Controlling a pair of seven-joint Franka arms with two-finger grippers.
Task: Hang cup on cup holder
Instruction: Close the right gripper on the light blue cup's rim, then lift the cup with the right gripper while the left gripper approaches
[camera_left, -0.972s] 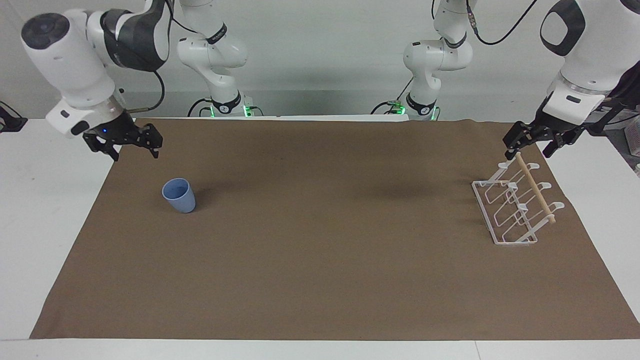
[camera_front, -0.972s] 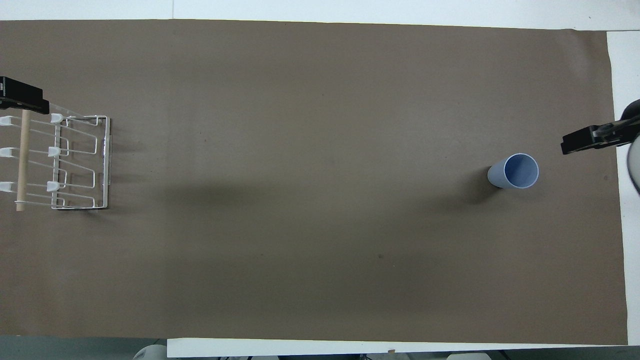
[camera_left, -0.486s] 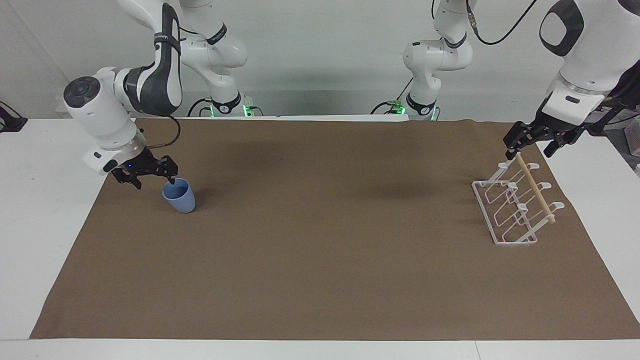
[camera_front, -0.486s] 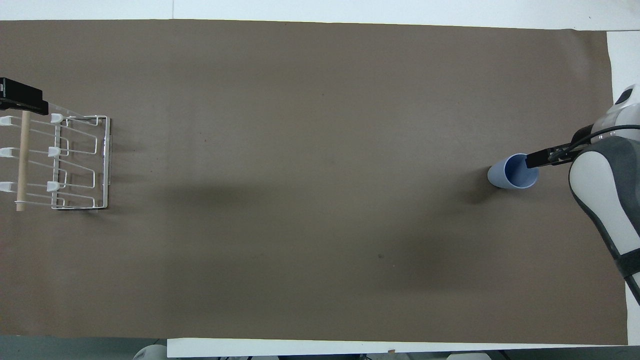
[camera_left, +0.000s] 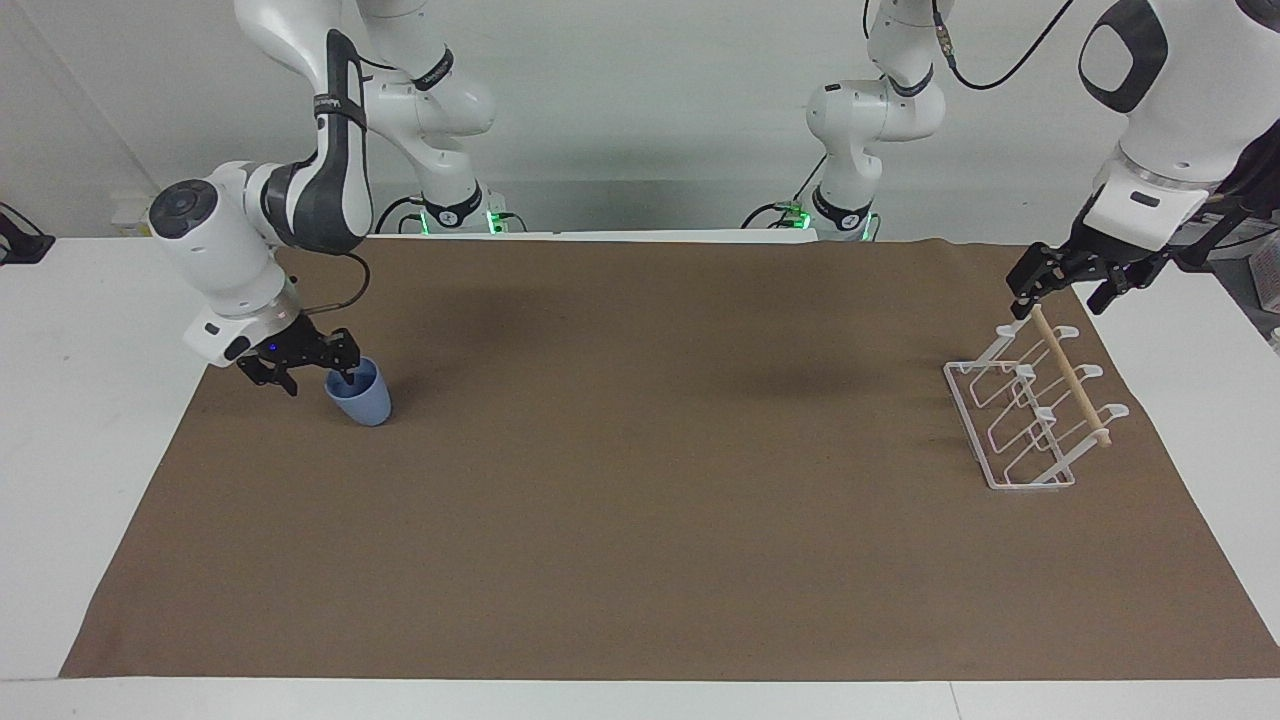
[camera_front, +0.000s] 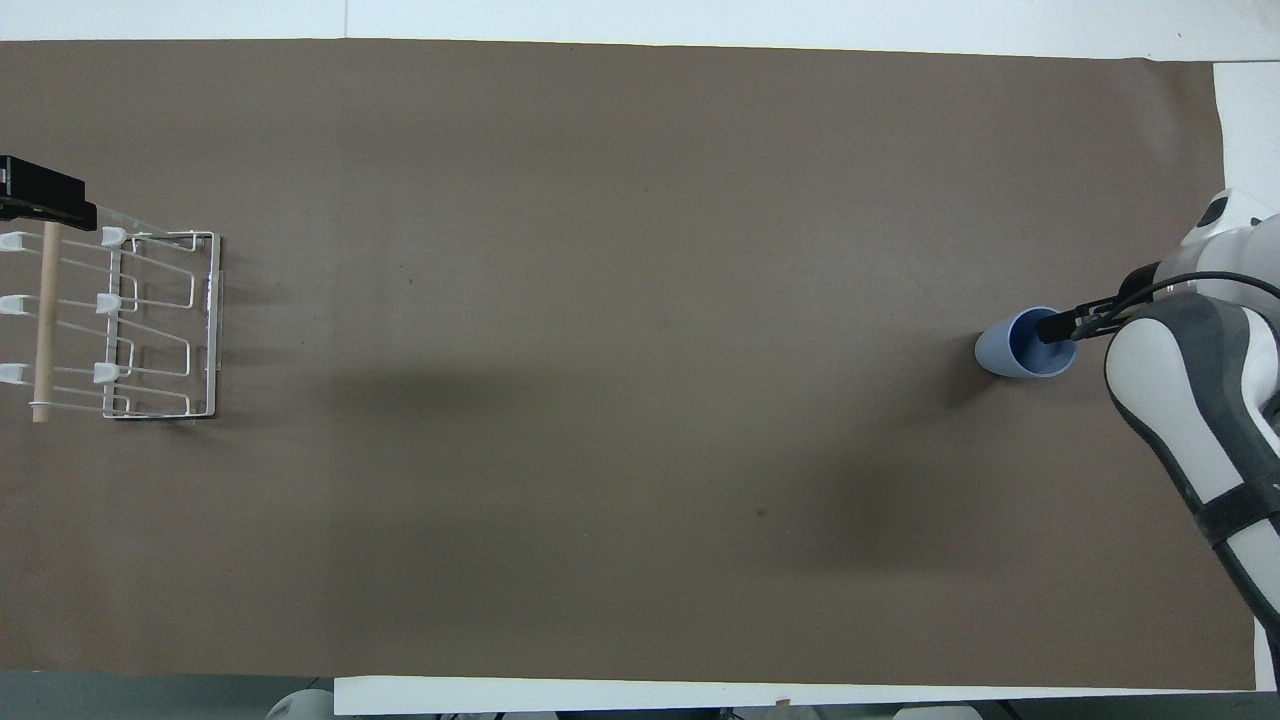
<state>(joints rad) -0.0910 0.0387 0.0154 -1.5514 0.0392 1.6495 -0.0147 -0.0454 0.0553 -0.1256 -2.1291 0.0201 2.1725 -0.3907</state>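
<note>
Cup (camera_left: 360, 394), right pincer (camera_left: 318, 372) straddling its rim

A light-blue cup (camera_left: 360, 394) is stood upright toward the right arm's end; a white wire cup holder (camera_left: 1030, 410) is set well apart.

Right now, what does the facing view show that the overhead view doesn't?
Only the facing view shows both arm bases and the whole left pincer over the cup holder. Only the overhead view looks straight into the cup. Both show the right pincer with one finger inside the upright cup, and the brown mat.
</note>
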